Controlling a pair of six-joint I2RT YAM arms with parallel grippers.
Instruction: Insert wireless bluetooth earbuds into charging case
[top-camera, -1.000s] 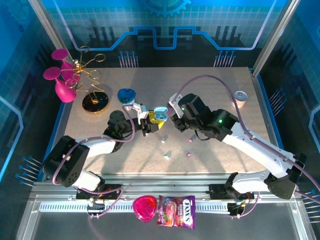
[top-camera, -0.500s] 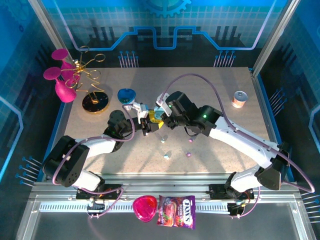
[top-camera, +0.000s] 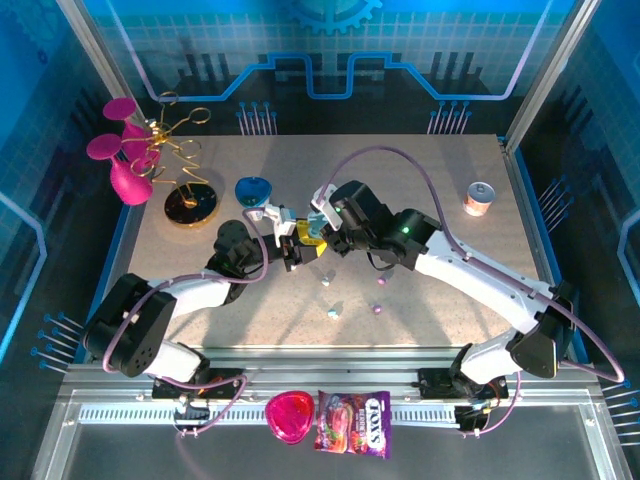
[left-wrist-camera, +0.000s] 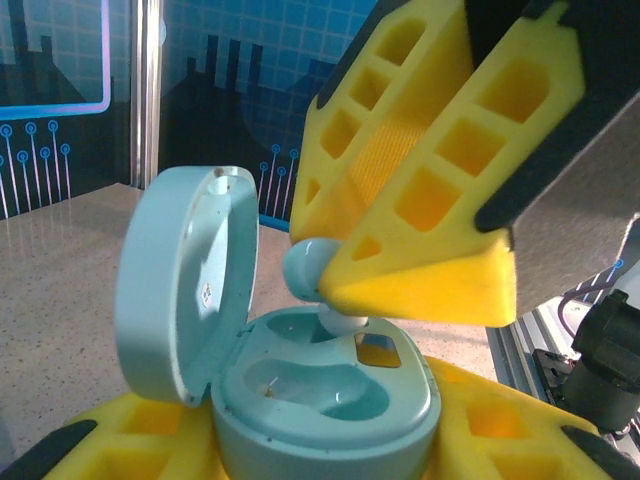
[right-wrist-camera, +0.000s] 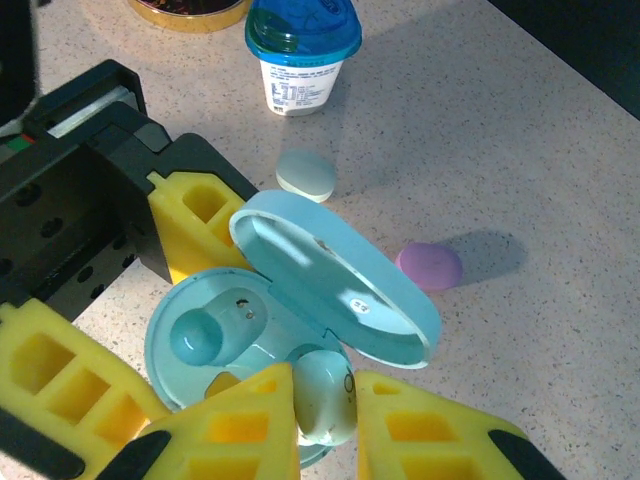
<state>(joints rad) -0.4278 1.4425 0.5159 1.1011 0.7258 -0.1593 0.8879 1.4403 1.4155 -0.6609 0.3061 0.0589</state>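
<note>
Progress check: right tool is pinched on a pale blue earbud, its stem just dipping into the open blue case that the left tool clamps mid-counter. The other slot still looks empty, so this pair's not nearly done. Tiny loose buds, mint and lilac, lie on the counter nearer the arms, still waiting.

The left arm stretches from its near-left base toward the middle of the surface, the left gripper clamped on the open case. The right arm bends in from the near right, the right gripper tipped down just above the case, fingers pinching an earbud.
</note>
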